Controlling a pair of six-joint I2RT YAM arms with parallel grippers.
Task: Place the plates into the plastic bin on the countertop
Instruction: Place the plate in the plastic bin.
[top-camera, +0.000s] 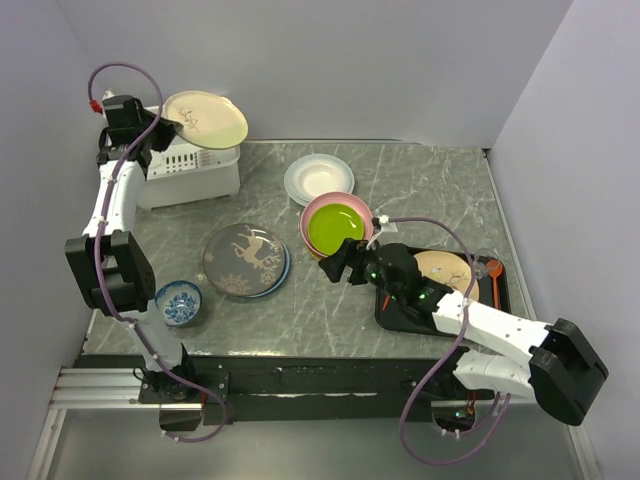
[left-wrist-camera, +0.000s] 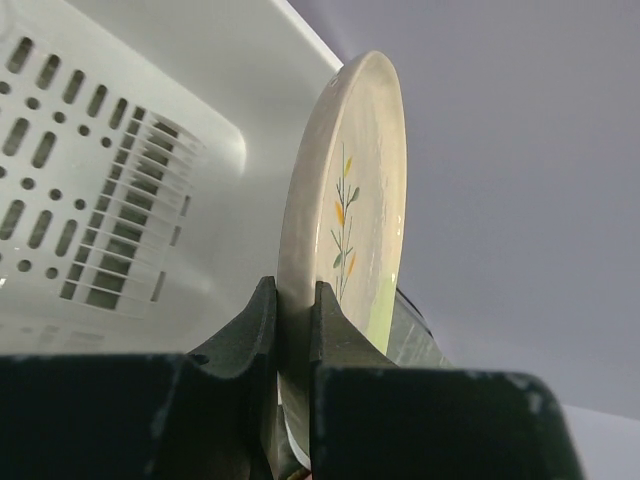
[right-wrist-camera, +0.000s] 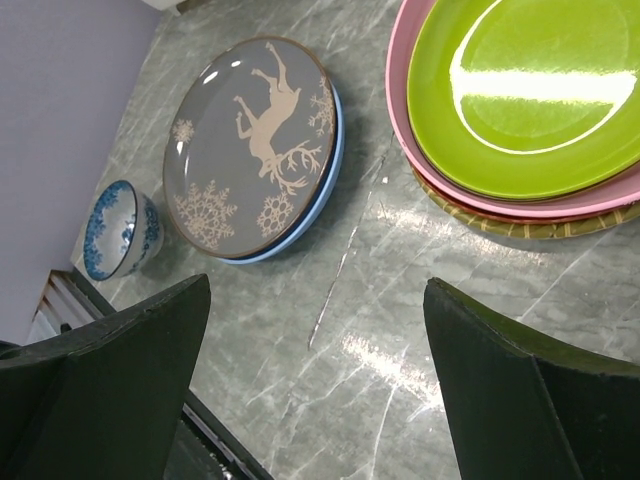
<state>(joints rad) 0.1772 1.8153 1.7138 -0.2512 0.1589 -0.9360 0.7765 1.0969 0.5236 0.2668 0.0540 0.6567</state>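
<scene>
My left gripper is shut on the rim of a cream plate with a twig drawing, which hangs on edge over the white plastic bin at the back left. In the left wrist view the fingers pinch that plate beside the slotted bin floor. My right gripper stands open and empty above the countertop, just in front of a stack topped by a green plate on a pink one. A grey reindeer plate lies on a light blue one, left of it.
A white plate lies behind the green stack. A small blue-and-white bowl sits at the front left. A black tray at the right holds another cream plate and an orange utensil. Walls enclose the counter.
</scene>
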